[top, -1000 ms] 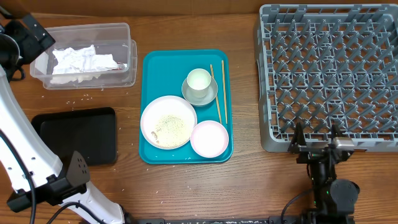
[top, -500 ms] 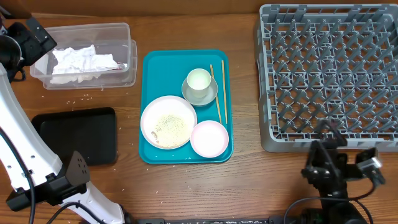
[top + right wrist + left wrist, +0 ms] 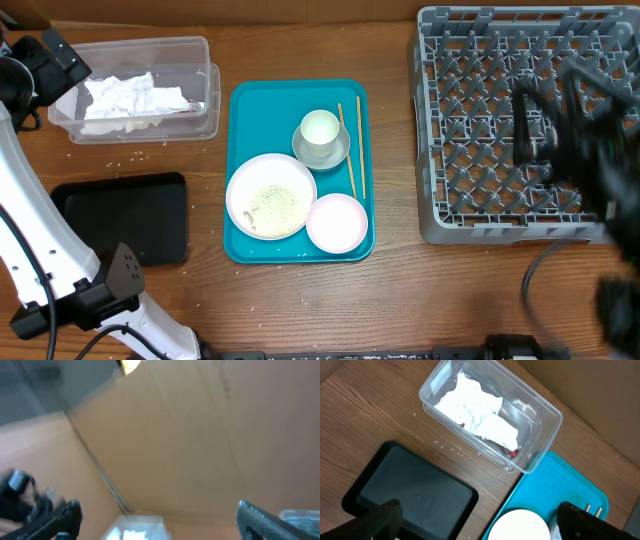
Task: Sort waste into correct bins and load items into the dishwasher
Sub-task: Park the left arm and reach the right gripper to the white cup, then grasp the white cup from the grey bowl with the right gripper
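The clear tub (image 3: 140, 42) at the back left holds crumpled white napkins (image 3: 125, 98) and a red-and-white wrapper (image 3: 192, 105). It also shows in the left wrist view (image 3: 540, 415). The black tray (image 3: 125, 215) lies in front of it. The large plate (image 3: 270, 195) carries rice. A pale-pink dish (image 3: 337, 222), a cup (image 3: 320, 128) and chopsticks (image 3: 353, 150) share the teal tray. The grey dish rack (image 3: 470, 100) stands at the right. My left gripper (image 3: 477, 527) is open and empty, high above the left end of the clear tub. My right gripper (image 3: 160, 520) is open and empty, a blur over the rack.
The dishes lie on a teal serving tray (image 3: 270, 110) in the middle of the table. Loose rice grains (image 3: 130, 155) are scattered on the wood between the tub and the black tray. A cardboard wall fills the right wrist view.
My right arm has swung up from the table's front edge to over the dish rack and is blurred. The left arm and all objects have not moved.
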`<state>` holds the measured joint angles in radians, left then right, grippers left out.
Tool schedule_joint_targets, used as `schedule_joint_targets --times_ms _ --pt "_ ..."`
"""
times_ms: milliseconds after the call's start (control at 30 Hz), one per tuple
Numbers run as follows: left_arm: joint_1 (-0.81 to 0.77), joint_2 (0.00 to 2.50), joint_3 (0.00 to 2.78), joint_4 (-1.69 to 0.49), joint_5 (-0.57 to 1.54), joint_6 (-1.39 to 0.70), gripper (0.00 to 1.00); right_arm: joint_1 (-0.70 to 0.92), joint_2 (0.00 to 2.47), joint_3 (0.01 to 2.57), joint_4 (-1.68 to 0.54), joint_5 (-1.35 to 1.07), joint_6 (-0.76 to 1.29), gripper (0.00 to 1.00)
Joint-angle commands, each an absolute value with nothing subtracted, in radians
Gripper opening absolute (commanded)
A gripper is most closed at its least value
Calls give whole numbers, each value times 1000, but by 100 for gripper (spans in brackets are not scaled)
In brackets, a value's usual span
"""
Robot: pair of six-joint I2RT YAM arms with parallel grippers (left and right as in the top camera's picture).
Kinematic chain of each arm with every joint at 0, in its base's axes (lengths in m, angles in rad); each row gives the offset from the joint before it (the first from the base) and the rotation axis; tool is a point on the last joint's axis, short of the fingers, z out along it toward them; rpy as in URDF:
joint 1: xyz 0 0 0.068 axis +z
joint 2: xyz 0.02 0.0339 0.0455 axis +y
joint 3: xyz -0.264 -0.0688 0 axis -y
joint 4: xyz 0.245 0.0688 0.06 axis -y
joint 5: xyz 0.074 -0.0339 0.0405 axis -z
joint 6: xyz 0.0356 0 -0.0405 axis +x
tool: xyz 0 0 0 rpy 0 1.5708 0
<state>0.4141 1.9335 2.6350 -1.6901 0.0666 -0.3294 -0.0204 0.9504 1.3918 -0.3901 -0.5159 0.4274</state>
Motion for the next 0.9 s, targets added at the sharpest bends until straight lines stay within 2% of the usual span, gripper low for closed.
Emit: schedule_joint_targets --times_ms 0,167,300,467,700,733,767,800,867 --pt "417 1929 2631 -1689 59 -310 100 38 1205 1705 -593 -624 186 100" --pt "417 1929 2631 -1690 59 -310 100 210 1550 2131 -956 -506 73 100" --pt "417 1929 2631 -1690 59 -310 100 359 1781 2332 -1161 -404 -10 100" --pt "417 1929 2631 -1690 59 -310 100 485 1980 2348 -1255 -392 -7 100" --pt "417 1929 2631 -1690 59 -310 100 561 2138 2339 -1339 -498 -4 100" --pt "417 1929 2631 -1690 59 -310 100 571 2154 2334 -1335 -476 -4 86" --pt "417 1929 2631 -1689 59 -310 100 579 2167 2328 -1328 -441 3 65" --pt "417 1929 2631 -1690 59 -310 100 591 2182 2321 -1325 -377 36 57" --pt "417 1929 2631 -1690 59 -310 100 614 2211 2317 -1322 -196 128 59"
